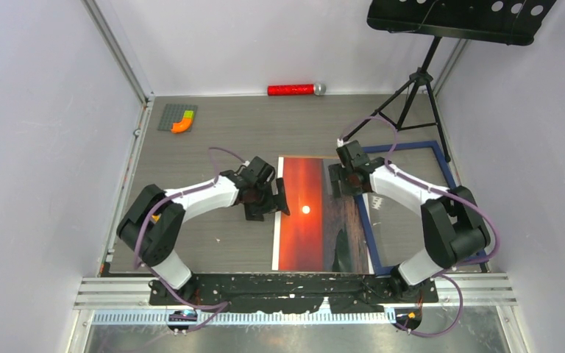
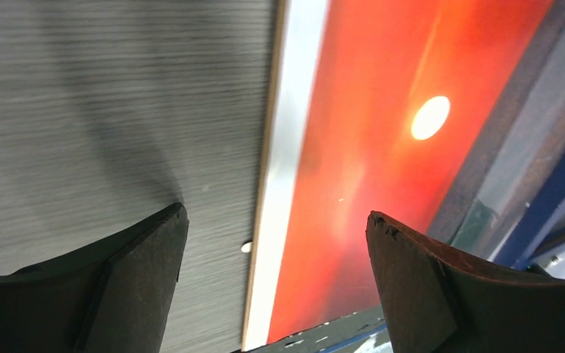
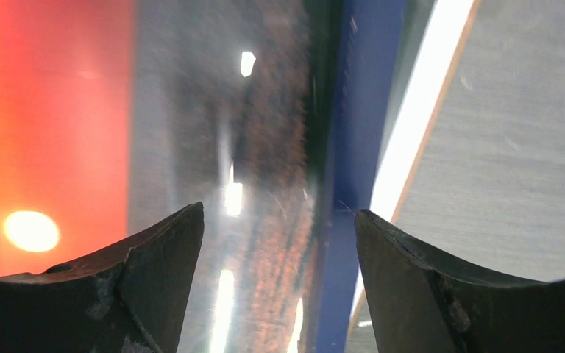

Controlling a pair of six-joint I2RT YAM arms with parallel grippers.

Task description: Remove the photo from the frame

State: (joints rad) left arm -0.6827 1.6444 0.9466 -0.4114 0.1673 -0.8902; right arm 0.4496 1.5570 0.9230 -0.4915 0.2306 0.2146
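The photo (image 1: pixel 305 239), a red-orange sunset with white edges, lies flat in the middle of the table. The dark blue frame (image 1: pixel 404 145) lies to its right, and its left rail crosses the photo's dark right band. My left gripper (image 1: pixel 279 202) is open just over the photo's left white edge; in the left wrist view (image 2: pixel 276 213) the edge and the photo's red field (image 2: pixel 368 147) lie between the fingers. My right gripper (image 1: pixel 338 180) is open and empty; in the right wrist view (image 3: pixel 278 213) it sits over the photo's glossy dark band (image 3: pixel 228 110) and the frame's blue rail (image 3: pixel 353 110).
A red cylinder with a silver end (image 1: pixel 294 90) lies at the back wall. A grey baseplate with an orange and green piece (image 1: pixel 178 118) sits back left. A black music stand's tripod (image 1: pixel 412 99) stands back right, close to the frame. Walls close in both sides.
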